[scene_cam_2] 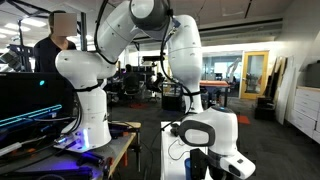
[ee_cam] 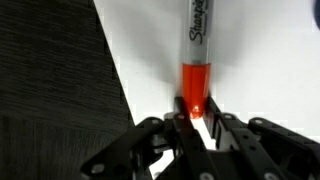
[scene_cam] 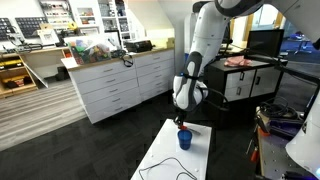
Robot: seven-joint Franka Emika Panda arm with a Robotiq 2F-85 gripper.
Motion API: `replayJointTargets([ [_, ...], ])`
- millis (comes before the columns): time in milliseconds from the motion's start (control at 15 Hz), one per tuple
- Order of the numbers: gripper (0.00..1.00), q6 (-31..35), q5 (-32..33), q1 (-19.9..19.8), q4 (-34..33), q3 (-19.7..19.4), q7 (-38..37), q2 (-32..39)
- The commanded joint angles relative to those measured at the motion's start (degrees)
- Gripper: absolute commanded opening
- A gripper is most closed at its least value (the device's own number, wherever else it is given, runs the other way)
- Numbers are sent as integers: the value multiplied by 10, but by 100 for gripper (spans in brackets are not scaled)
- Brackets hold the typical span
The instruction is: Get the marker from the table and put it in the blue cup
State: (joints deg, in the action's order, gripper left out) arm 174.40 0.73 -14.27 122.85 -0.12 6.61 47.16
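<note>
The Sharpie marker is pointing to 12 o'clock above the white table, its red end sitting between the gripper fingers; the blue cup is standing upright.

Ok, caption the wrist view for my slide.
Gripper clamped on the red end of the marker, white table behind.

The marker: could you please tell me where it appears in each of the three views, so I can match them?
In an exterior view: the marker is a small red speck under the gripper, just above the blue cup.
In an exterior view showing the table beside the arm: it cannot be made out.
Wrist view: centre, the marker runs up from the gripper.
Shared landmark: the white table.
</note>
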Motion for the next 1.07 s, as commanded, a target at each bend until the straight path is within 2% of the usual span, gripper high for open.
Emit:
replayJointTargets([
  [0, 7, 0, -5, 2, 22, 3, -7, -34],
  [533, 7, 9, 2, 27, 48, -20, -10, -113],
  [1000, 7, 47, 15, 82, 82, -71, -18, -185],
])
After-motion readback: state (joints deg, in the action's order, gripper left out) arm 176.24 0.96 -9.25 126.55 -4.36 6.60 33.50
